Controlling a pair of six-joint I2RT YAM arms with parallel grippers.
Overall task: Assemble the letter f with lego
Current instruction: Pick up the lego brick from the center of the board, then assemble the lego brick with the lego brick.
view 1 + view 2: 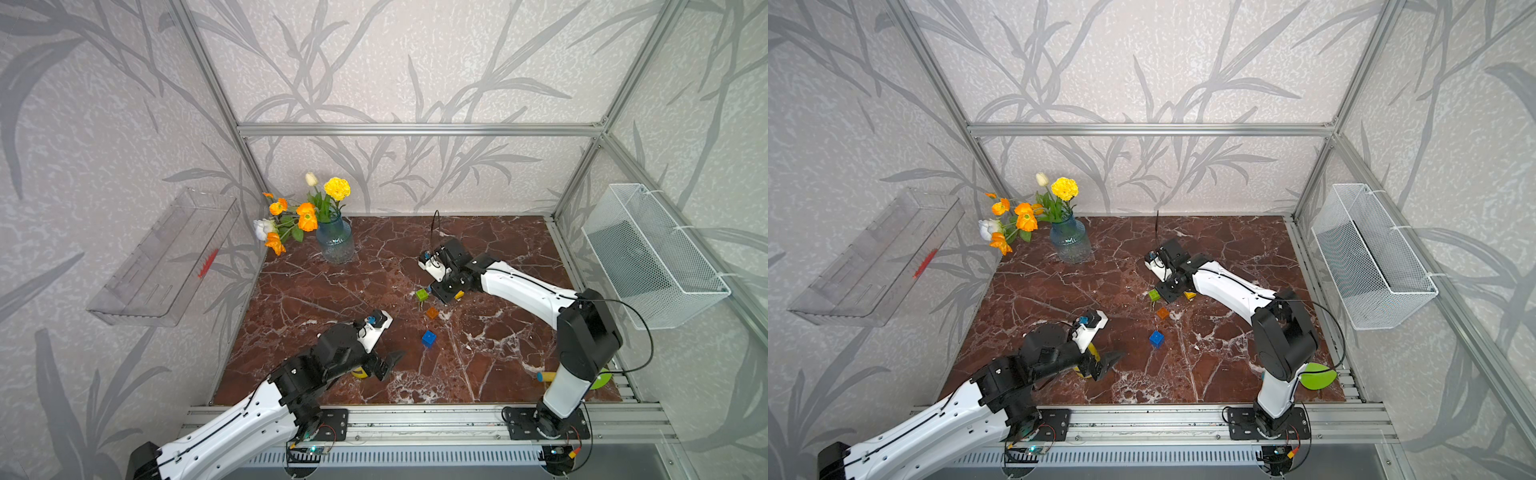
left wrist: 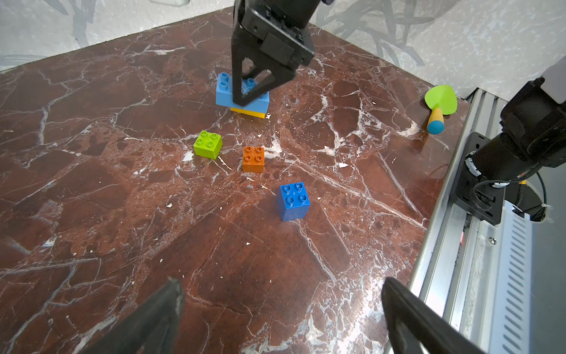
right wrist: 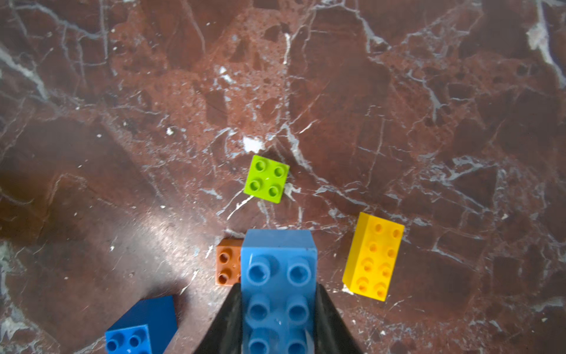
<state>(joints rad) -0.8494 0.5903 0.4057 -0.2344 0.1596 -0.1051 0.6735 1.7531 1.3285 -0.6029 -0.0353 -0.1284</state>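
Right gripper (image 3: 278,289) jaws clamp the long sides of the light-blue brick (image 3: 277,245), which is studs up and lifted off the table (image 3: 122,92). Left gripper (image 2: 281,283) jaws are wide apart, holding nothing. It sits lower left of centre in both top views.

Containers:
- The clear tray (image 1: 137,270) on the left wall has one red item (image 1: 208,262) inside, kind unreadable.
- The wire basket (image 1: 656,257) hangs on the right wall; cannot tell what it holds.
- The vase (image 1: 336,243) at the table's upper left holds orange, yellow and white flowers (image 1: 307,216).

Bricks: all five are separate and studs up, with no letter formed yet.
- Just beside the held one, the yellow brick (image 3: 373,257) lies flat on the table.
- The green brick (image 1: 422,294), orange brick (image 1: 432,312) and dark-blue brick (image 1: 429,338) stand apart. They form a loose line from the right gripper toward the frame bottom, near centre.
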